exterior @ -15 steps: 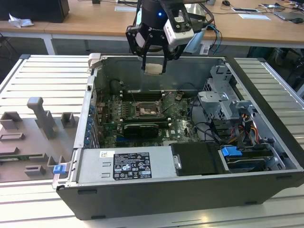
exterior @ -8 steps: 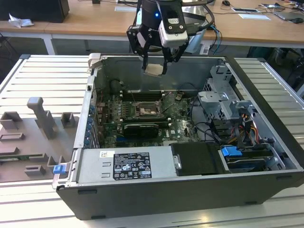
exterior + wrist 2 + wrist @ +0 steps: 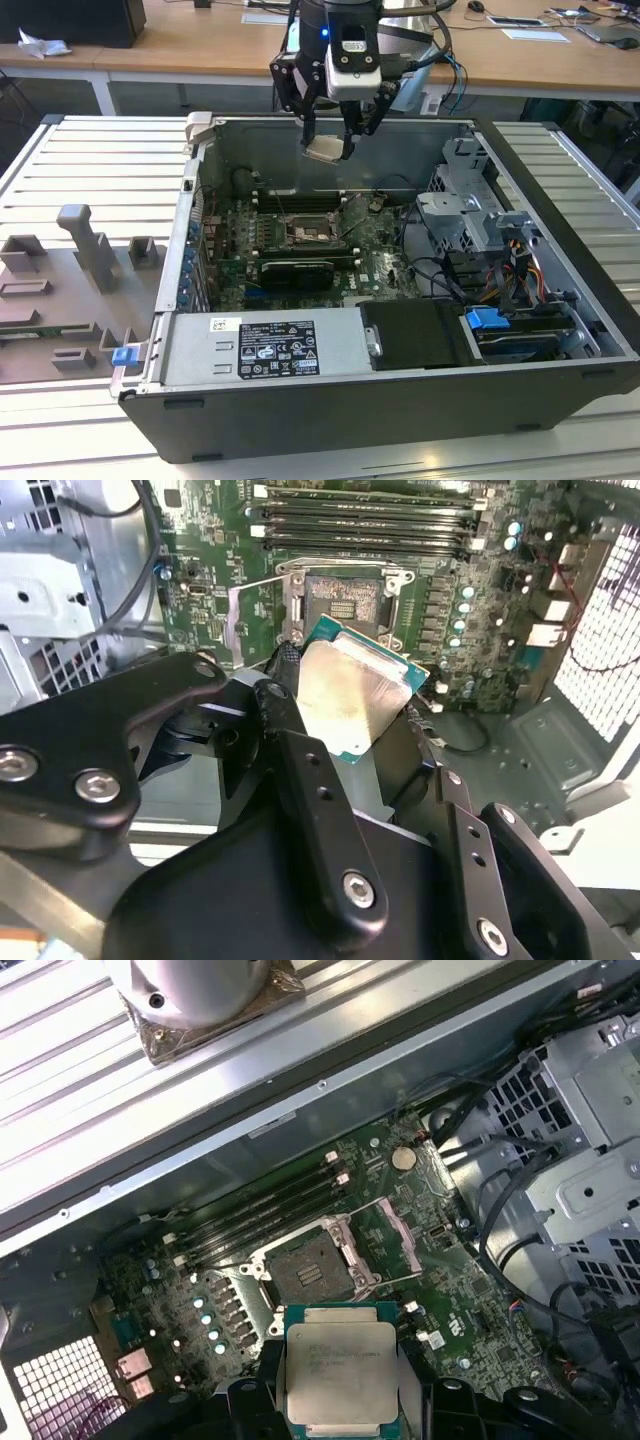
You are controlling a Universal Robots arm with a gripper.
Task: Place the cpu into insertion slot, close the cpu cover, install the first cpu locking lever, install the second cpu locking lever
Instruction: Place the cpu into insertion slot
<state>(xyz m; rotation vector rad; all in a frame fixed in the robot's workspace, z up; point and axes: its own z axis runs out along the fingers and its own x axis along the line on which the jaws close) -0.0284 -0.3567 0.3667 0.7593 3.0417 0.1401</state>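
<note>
Gripper (image 3: 328, 142) fingers are clamped on the cpu (image 3: 326, 150). In the exterior view they hold it in the air over the open computer case (image 3: 300, 430), toward the case's far wall and well above the insertion slot (image 3: 308, 231). By my judgement no step is finished: the chip is not seated, so the cover and both locking levers are left as well.

In the second wrist view the chip sits tilted between the black fingers, gripped at two opposite edges. Its pale silvery-beige top has a thin green border. Beyond it the slot lies bare and dark, with the cpu cover (image 3: 237, 615) swung open beside it and the memory slots (image 3: 360, 520) further off.

In the first wrist view the metal top shows faint print, and the slot past it is empty.
</note>
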